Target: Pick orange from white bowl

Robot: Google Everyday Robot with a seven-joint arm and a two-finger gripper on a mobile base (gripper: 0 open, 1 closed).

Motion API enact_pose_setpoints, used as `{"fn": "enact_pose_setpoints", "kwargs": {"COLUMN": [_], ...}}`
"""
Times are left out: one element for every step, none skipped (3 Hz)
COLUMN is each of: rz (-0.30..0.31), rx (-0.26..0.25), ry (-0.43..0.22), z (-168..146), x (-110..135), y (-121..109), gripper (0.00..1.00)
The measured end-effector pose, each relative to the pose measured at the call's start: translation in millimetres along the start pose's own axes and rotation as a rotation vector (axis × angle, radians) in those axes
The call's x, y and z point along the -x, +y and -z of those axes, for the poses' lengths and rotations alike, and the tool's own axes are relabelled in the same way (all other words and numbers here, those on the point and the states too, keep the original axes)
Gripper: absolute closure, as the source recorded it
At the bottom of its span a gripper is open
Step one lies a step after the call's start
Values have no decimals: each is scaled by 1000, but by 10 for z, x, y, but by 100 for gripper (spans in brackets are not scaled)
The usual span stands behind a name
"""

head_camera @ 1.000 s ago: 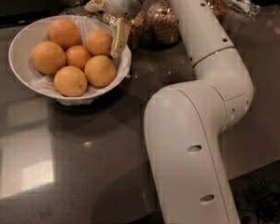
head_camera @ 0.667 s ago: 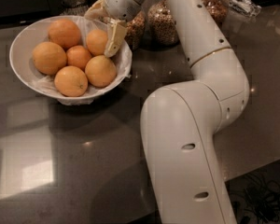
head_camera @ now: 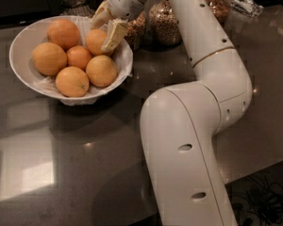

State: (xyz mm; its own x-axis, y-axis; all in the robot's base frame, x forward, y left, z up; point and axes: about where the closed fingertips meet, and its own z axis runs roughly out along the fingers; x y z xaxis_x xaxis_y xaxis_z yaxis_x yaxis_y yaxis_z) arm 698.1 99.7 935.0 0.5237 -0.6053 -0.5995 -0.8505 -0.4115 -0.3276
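Note:
The white bowl [head_camera: 20, 46] stands at the table's far left and holds several pale oranges around a smaller, deeper orange one [head_camera: 79, 56]. My gripper [head_camera: 102, 36] reaches down into the bowl's far right side. Its two cream fingers straddle the orange [head_camera: 95, 42] at the back right: one finger [head_camera: 113, 34] lies across its right front and the other [head_camera: 100, 15] sits behind its top. The fingers stand open around that orange, which still rests among the others in the bowl.
Glass jars of grain [head_camera: 164, 25] stand just behind and right of the bowl, close to the wrist. My white arm [head_camera: 193, 126] arches over the dark table's right half. A clear container [head_camera: 243, 3] lies at the far right.
The front finger has swung left toward the back-right orange, narrowing the gap. The orange and the bowl have barely moved.

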Motion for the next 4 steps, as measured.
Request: {"fn": "enact_pose_setpoints", "kwargs": {"rz": [1, -13, -15, -15], "rx": [3, 9, 9, 9], "ry": [-2, -12, -14, -14], "z": [-26, -81, -80, -80], "x": [-22, -119, -123, -123], "y": [-9, 2, 2, 2], "gripper": [30, 8, 10, 34]}}
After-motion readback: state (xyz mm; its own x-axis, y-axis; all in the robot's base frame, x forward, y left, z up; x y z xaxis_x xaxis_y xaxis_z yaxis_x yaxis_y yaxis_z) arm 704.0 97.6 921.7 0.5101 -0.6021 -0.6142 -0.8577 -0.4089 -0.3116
